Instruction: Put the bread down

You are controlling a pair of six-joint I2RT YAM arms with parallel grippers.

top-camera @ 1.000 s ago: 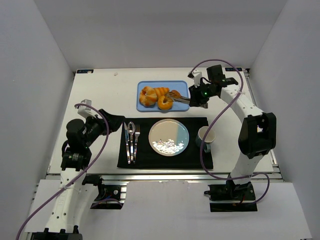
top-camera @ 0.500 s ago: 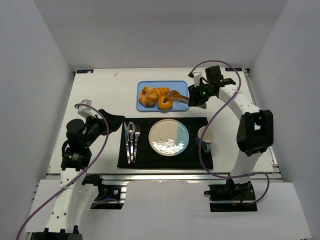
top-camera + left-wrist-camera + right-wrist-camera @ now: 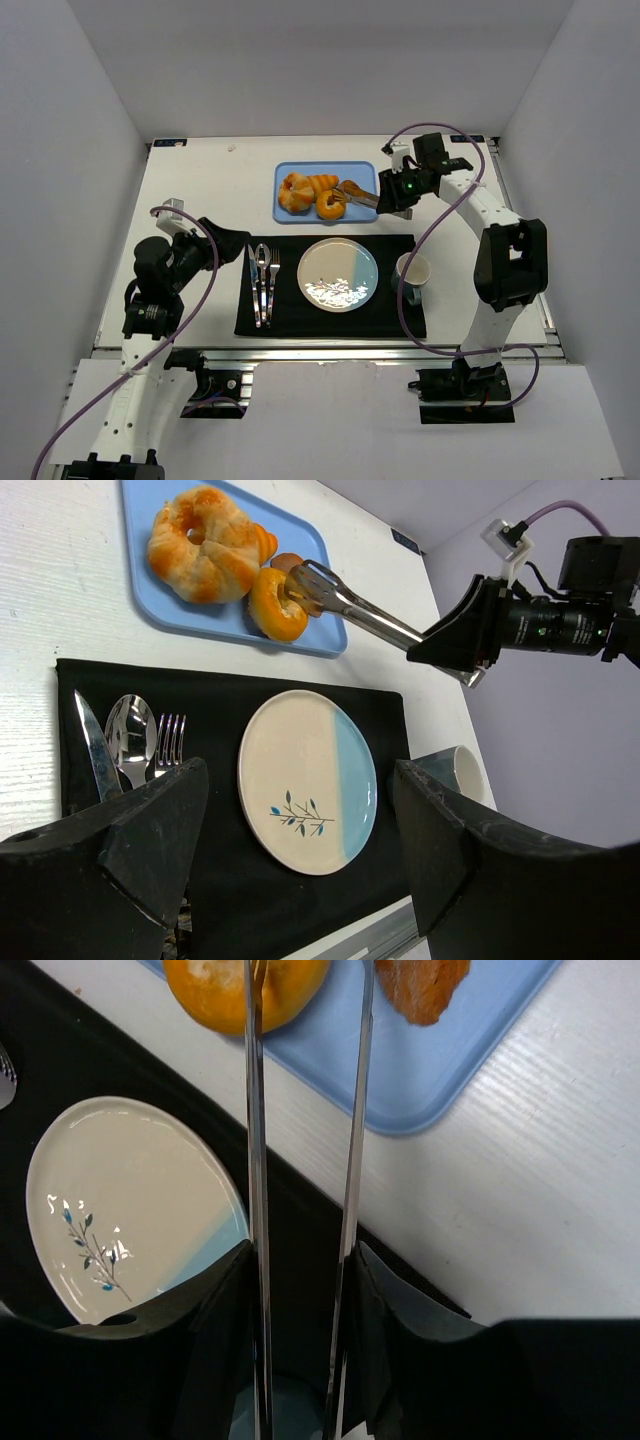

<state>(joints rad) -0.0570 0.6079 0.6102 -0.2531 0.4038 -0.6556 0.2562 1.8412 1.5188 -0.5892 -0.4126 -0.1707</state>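
Tray crowded, table open beside it
Golden bread rolls (image 3: 300, 190) fill the light-blue plastic tray (image 3: 330, 168); long metal tongs (image 3: 360, 195) cross its right edge; bare white tabletop (image 3: 200, 190) lies left.

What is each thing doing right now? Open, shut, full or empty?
Tray, has food in it.
Bread, all in the tray, none on the plate.
Tongs, tips apart, reaching over the tray.
Right end effector, shut on the tongs.
Left end effector, open, holding nothing.
Plate, empty.
Cup, upright.
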